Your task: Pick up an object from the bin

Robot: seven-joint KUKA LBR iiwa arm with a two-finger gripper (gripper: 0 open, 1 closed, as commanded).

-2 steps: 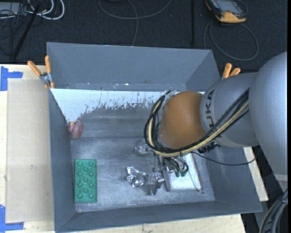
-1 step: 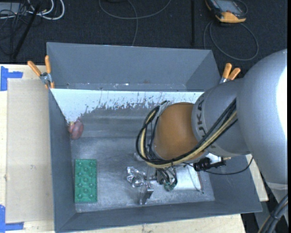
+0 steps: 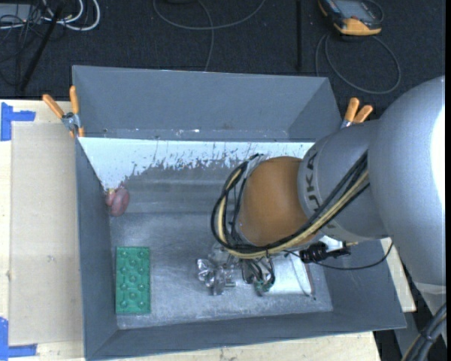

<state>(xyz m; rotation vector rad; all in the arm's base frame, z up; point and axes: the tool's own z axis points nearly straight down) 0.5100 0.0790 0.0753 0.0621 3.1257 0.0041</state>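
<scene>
Patience suits this grasp: tool (image 3: 242, 271), open or clenched I cannot tell, sits low with silvery crumple (image 3: 211, 271) just beside it, white card (image 3: 292, 277) opposite; centre on one only.

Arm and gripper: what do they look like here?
The arm is bulky, rounded and silver-grey, with dark lettering. An orange-brown domed cover caps its wrist, ringed by black and yellow cables. The gripper below is small, bare metal.

Moderate overhead light: bright washed-out band along the far inner wall of the bin (image 3: 203, 104), its floor duller grey, soft shade gathered beneath the arm (image 3: 406, 171).
</scene>
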